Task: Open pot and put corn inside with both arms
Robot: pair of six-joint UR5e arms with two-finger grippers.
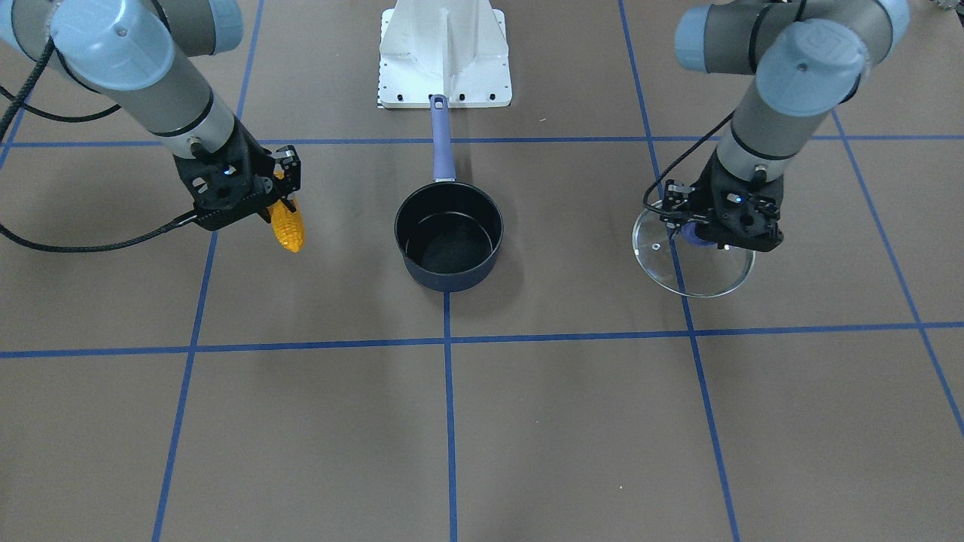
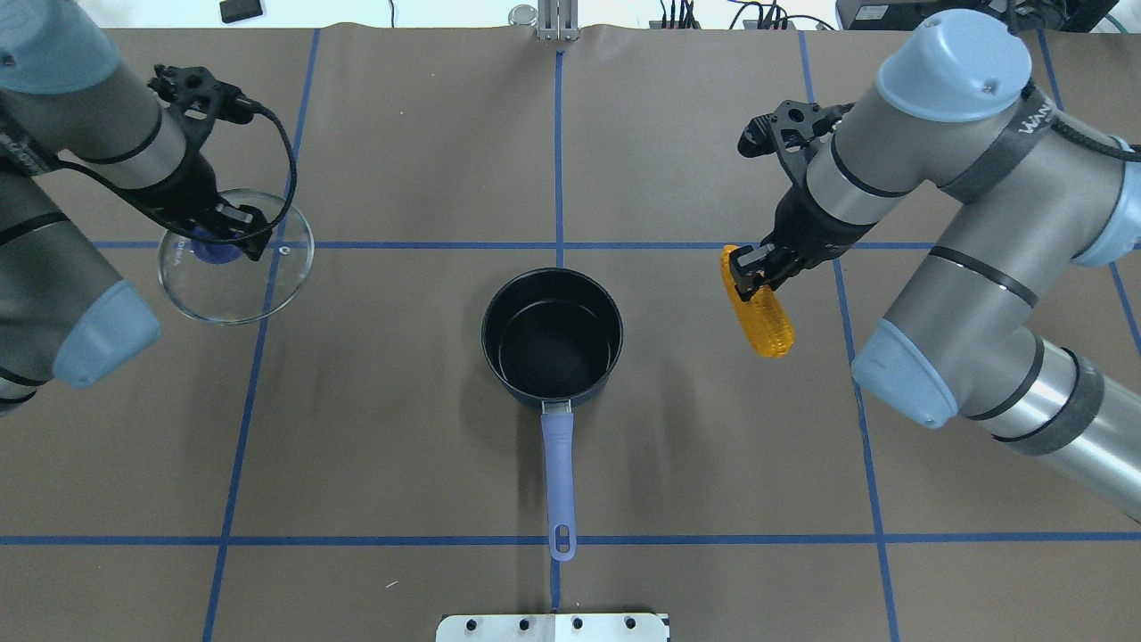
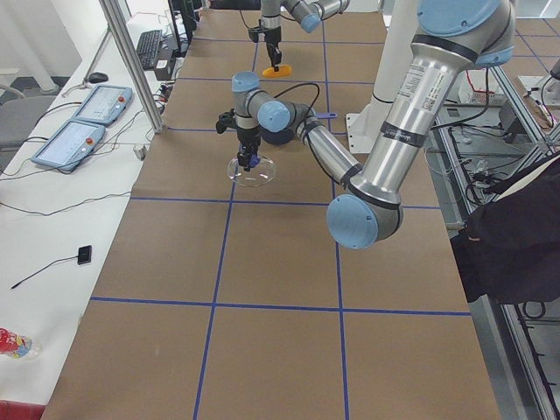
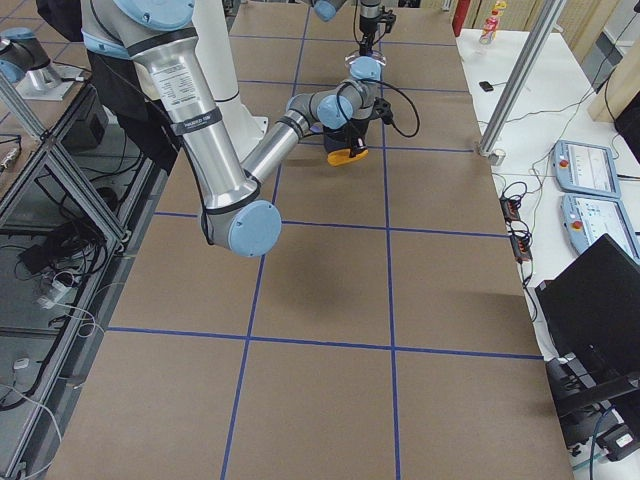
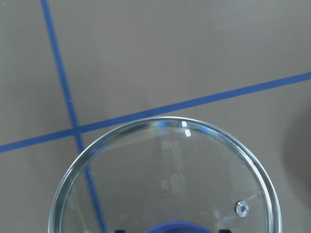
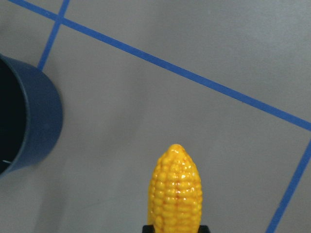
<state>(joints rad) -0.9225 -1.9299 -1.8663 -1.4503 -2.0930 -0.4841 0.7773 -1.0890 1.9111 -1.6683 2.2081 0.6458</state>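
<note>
The dark navy pot (image 2: 553, 334) stands open at the table's middle, its periwinkle handle (image 2: 559, 473) pointing toward the robot's base; it also shows in the front view (image 1: 449, 233). My left gripper (image 2: 214, 239) is shut on the blue knob of the clear glass lid (image 2: 267, 276), held well above the table to the left of the pot, apart from it. The lid shows in the lower half of the left wrist view (image 5: 170, 179). My right gripper (image 2: 753, 270) is shut on the thick end of the orange-yellow corn (image 2: 762, 312), to the right of the pot. In the right wrist view the corn (image 6: 176, 189) points forward, with the pot's wall (image 6: 34, 121) at left.
The white base plate (image 1: 444, 60) sits at the robot's side of the table, just behind the handle's end. Blue tape lines (image 2: 559, 160) cross the brown table cover. Control pendants (image 3: 79, 122) lie on a side bench beyond the table.
</note>
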